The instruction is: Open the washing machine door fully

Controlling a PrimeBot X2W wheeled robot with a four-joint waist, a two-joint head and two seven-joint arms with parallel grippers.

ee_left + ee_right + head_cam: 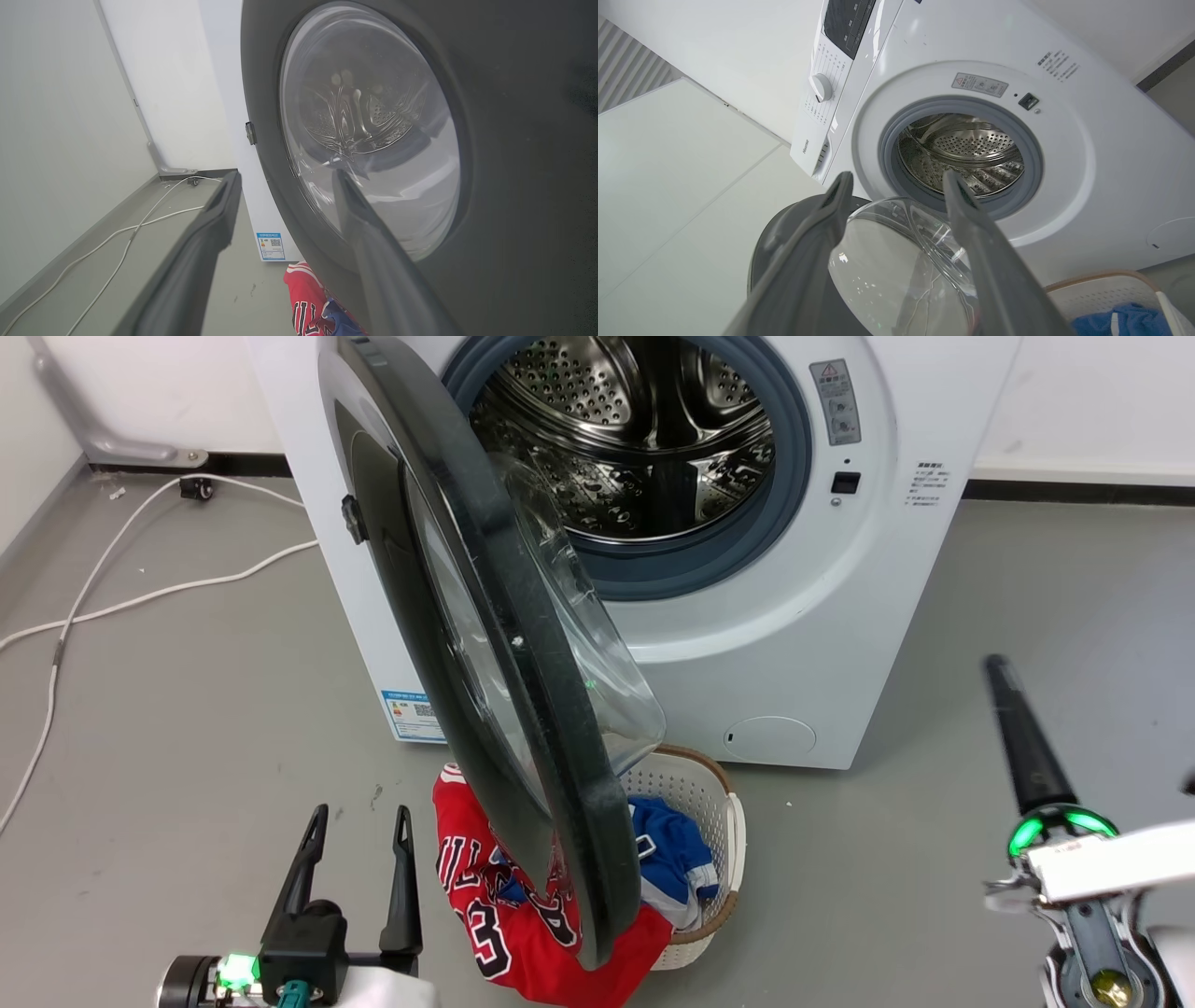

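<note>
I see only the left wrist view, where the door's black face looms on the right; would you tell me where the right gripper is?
Observer: In the head view the right gripper hangs off to the right of the washing machine, well apart from the washing machine door. The right wrist view shows its fingers spread with nothing between them.
Operator: Thank you. Does anything lie beneath the door's lower edge?
Observer: Yes, a white laundry basket sits on the floor right below that edge, with a blue garment inside it.
</note>
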